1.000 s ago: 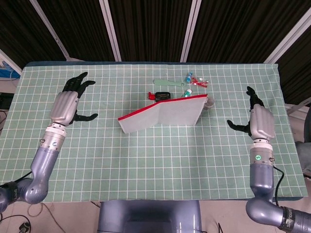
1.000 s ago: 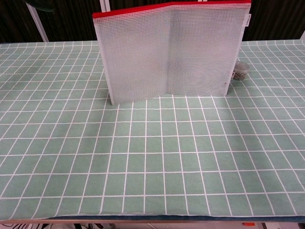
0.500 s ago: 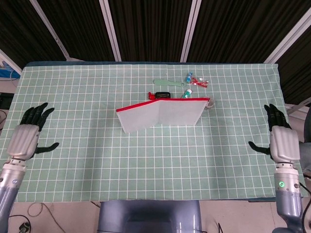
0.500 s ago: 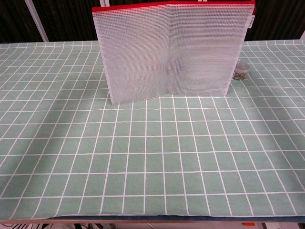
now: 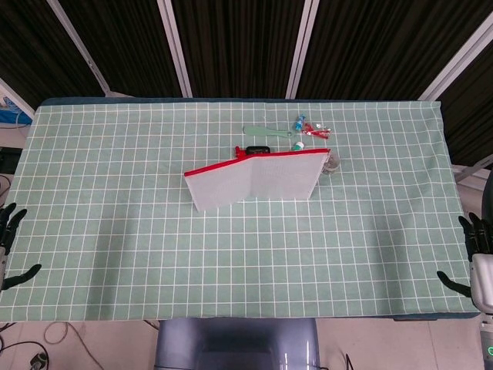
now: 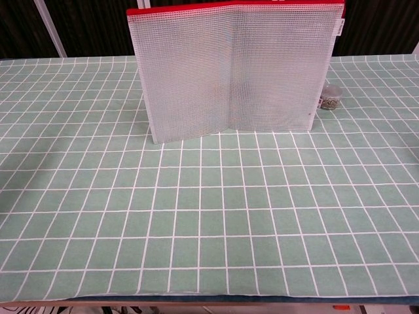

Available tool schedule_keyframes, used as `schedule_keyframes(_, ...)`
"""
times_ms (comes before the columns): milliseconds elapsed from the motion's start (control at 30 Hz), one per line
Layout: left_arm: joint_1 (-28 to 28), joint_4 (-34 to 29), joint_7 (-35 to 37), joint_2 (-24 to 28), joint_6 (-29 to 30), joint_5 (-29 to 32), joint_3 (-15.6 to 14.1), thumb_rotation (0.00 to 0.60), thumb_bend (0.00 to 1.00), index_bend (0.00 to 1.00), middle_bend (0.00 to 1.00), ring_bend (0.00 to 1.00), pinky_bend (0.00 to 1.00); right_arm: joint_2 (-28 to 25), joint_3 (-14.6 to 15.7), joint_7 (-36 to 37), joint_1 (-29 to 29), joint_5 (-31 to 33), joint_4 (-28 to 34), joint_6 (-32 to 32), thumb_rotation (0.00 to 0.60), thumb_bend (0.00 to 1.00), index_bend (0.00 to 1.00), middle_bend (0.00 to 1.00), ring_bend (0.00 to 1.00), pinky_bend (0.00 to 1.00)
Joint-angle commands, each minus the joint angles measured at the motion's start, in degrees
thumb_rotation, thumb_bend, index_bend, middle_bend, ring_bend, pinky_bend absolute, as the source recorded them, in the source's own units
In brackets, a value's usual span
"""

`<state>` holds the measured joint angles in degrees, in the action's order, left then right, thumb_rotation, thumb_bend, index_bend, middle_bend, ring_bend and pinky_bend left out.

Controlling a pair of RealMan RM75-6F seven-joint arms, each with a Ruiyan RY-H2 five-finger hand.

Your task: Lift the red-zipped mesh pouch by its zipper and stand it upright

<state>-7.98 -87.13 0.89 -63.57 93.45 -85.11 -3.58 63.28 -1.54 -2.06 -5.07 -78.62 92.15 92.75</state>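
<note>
Standing on its bottom edge near the middle of the desk (image 5: 115,254), the mesh pouch (image 5: 254,181) is bent into a shallow V, its red zipper (image 5: 258,158) running along the top; in the chest view the pouch (image 6: 236,72) rises upright from the green checked cloth, with the zipper (image 6: 236,6) at the very top of the frame. Compared with half a second ago, both arms have drawn back further toward the near corners: the left robot hand (image 5: 8,243), which then lay over the cloth at the left edge, now shows only as dark fingers at the frame's left border, and the right robot hand (image 5: 474,262) has slid down to the lower right corner, off the cloth's side edge. The pouch has kept its place and its fold. Both robot hands are well apart from the pouch, fingers spread, holding and touching nothing. Behind the pouch lie a small black item with a red part (image 5: 254,150), a pale green flat tool (image 5: 266,132), a few small red and blue wrapped pieces (image 5: 312,128) and a small tube with a blue end (image 5: 297,147); a small clear jar (image 6: 329,96) stands just beside the pouch's right end.
</note>
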Motion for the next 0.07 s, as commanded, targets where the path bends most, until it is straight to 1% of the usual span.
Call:
schedule_keyframes(33,0.51,0.50,-0.01,-0.55,0.45,-0.47,0.69,0.600,0.07,0.00,0.00,0.00,0.00,0.16,-0.37,0.33,0.29,-0.36,-0.13,0.11,0.600,0.13,0.00,0.00,0.00,0.25)
schedule_keyframes(67,0.60,0.54,0.01,-0.64,0.35,-0.48,0.86,0.600,0.07,0.00,0.00,0.00,0.00,0.14,-0.52,0.51,0.39,-0.46,-0.10,0.07,0.600,0.13,0.00,0.00,0.00,0.25)
